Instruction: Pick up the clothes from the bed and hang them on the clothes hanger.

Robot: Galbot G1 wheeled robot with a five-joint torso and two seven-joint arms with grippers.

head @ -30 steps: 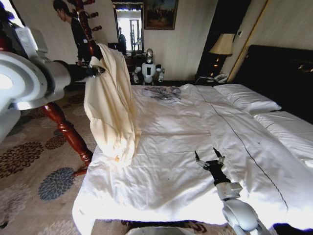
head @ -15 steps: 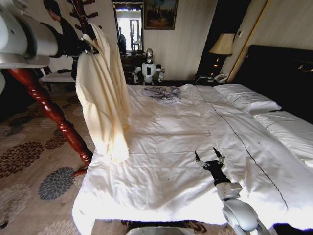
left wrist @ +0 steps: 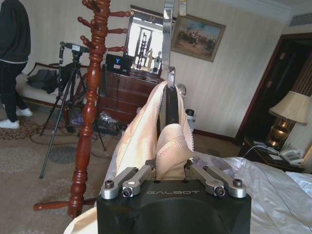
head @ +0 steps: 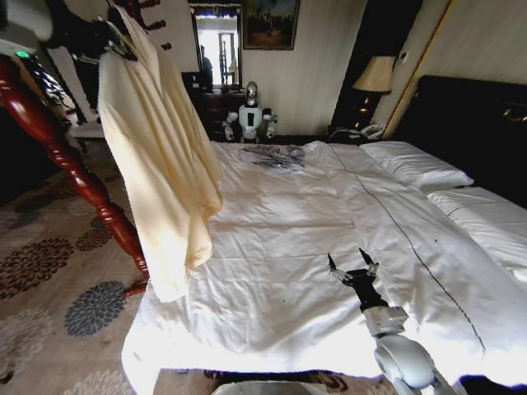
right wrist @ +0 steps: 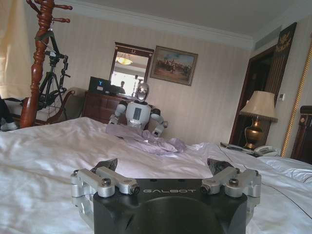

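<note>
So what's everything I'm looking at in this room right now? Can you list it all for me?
clothes: one, pale cream-yellow, hanging in the air off the bed's left side, held up on its hanger
clothes hanger: one, black with silver hook, inside the garment's collar
bed: one, white sheets, dark headboard, filling the middle
grey garment: one, crumpled at the bed's far end
pillows: white, by the headboard
coat stand: one, red-brown wood, left of the bed
small robot figure: one, white, beyond the bed
lamp: one, cream shade, on the nightstand
left gripper: shut on the clothes, raised high
right gripper: open, low over the sheet
</note>
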